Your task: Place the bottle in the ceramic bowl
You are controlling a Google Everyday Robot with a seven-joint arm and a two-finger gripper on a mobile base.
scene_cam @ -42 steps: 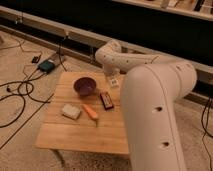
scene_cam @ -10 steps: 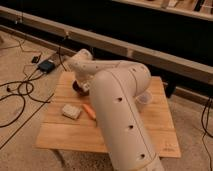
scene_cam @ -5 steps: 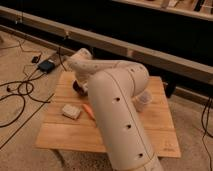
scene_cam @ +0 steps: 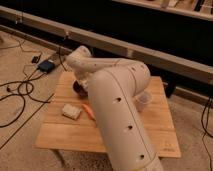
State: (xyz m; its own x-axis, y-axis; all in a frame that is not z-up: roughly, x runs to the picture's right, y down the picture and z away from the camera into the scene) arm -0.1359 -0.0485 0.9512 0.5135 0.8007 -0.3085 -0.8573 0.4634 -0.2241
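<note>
The dark maroon ceramic bowl [scene_cam: 78, 89] sits at the back left of the wooden table [scene_cam: 60, 137]; only its left edge shows past my white arm [scene_cam: 112, 95]. My gripper [scene_cam: 80, 82] reaches down at the bowl, mostly covered by the forearm. The white bottle is hidden behind the arm.
A translucent whitish cup [scene_cam: 142, 101] stands right of the arm. A beige block [scene_cam: 71, 111] and an orange stick [scene_cam: 88, 112] lie at the table's left middle. Cables [scene_cam: 20, 95] and a dark box [scene_cam: 46, 65] lie on the floor at left. A dark wall ledge runs behind.
Since 4.2 s ago the arm has swung left over the bowl, hiding the dark red bar. Over the last second it has barely moved.
</note>
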